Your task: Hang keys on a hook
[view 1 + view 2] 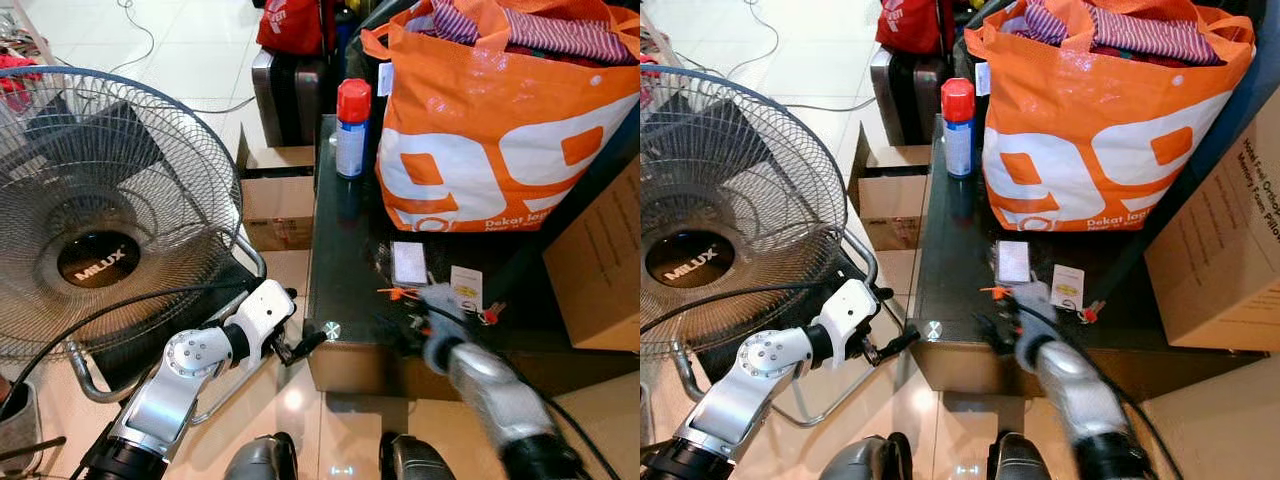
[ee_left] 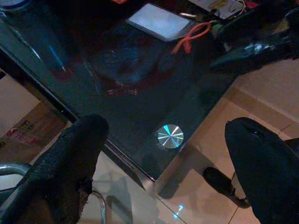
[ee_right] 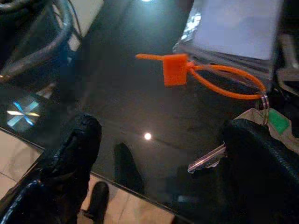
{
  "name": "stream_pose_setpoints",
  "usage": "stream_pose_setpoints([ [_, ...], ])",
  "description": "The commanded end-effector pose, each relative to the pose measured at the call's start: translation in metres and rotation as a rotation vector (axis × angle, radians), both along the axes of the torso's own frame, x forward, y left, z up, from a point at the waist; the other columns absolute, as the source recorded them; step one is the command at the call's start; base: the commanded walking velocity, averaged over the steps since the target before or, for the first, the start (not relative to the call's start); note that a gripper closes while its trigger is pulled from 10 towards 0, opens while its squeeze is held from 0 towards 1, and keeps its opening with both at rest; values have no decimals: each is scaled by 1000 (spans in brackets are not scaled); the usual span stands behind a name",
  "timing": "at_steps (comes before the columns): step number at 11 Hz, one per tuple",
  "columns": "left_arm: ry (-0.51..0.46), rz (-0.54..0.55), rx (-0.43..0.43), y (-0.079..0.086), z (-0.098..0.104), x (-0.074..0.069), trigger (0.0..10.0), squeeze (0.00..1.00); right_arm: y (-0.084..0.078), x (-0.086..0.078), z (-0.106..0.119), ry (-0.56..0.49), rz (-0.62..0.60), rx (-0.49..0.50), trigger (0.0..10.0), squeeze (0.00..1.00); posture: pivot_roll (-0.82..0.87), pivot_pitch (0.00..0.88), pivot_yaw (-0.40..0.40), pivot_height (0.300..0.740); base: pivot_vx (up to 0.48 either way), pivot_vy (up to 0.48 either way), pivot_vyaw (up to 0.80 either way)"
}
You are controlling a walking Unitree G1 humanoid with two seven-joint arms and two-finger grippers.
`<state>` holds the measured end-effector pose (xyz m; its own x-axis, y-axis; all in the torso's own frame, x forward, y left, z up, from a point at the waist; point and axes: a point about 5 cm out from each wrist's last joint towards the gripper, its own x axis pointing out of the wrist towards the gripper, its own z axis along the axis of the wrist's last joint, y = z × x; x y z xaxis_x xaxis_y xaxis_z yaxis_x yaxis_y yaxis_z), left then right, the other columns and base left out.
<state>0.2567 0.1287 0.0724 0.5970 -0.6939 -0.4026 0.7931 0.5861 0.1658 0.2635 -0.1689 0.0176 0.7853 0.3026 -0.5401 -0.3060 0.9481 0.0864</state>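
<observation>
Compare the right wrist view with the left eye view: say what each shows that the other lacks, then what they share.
Right wrist view alone: a silver key on a ring, lying on the glass between the open right gripper fingers. Left eye view alone: the fan, spray can, orange bag and left gripper. Shared: the dark glass table and orange tag.

Left arm: bent at lower left, left gripper (image 1: 300,348) pointing right, fingers spread wide.
Right arm: lower right (blurred), right gripper (image 3: 159,158) fingers parted.
</observation>
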Motion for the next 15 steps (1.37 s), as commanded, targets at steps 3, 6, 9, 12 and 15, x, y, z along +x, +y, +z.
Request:
stream_pose_setpoints([
  [3,5,-18,14,-1,-1,1,10000,0,-17,-12,-4,28,14,18,10000,0,-125,165,112,740,0,0,0],
  [6,5,-20,10,-2,-1,2,10000,0,-8,-10,10,-28,75,73,10000,0,-125,170,114,740,0,0,0],
  [9,10,-18,9,-2,-2,1,10000,0,16,-9,22,-99,139,140,10000,1000,-124,176,111,740,0,0,0],
  [12,13,-17,16,0,-3,1,10000,0,24,9,17,-133,38,-16,10000,455,-118,195,115,740,0,0,0],
  [15,14,-18,17,0,-2,0,10000,0,13,18,7,-140,-28,-179,10000,0,-118,197,115,740,0,0,0],
])
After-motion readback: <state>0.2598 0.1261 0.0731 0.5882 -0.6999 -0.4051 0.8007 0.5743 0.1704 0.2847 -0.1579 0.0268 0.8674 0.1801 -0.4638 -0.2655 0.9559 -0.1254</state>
